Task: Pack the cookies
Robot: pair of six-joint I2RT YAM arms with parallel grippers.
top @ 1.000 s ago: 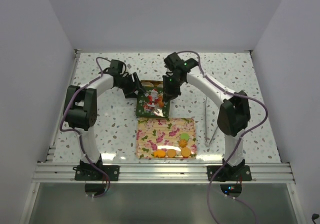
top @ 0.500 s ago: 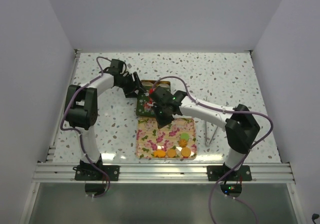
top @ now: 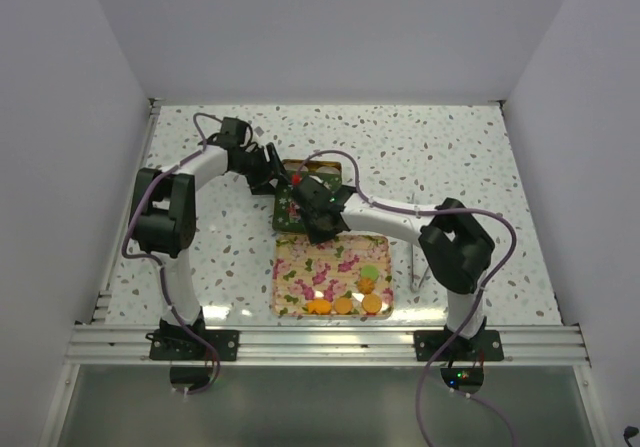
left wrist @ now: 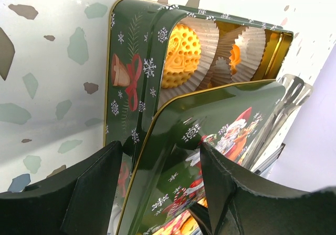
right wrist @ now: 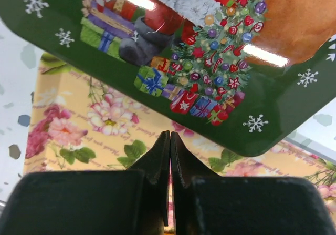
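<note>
Here, right gripper (right wrist: 169, 140) closed on nothing at the lid (right wrist: 173, 46) edge; cookies (top: 344, 304) apart on the tray (right wrist: 79, 124).

The desk (top: 200, 257) is white with scattered grey, brown and greenish flecks. The tin (left wrist: 123, 93) is dark green with a gold rim, white snowflakes and a tan bell tied with a red ribbon. Its lid (right wrist: 294, 95) is also dark green with snowflakes and shows a decorated Christmas tree, coloured gift boxes and what seems to be a Santa in red. The tray (top: 300, 267) is pale yellow with pink flowers and green leaves. The cookies (top: 343, 305) on it are orange; one (top: 370, 271) looks pale green. In the tin, a yellow-orange cookie (left wrist: 180, 56) sits in white pleated paper cups (left wrist: 210, 40). The left fingers (left wrist: 94, 187) and right fingers (right wrist: 157, 161) are black.
</note>
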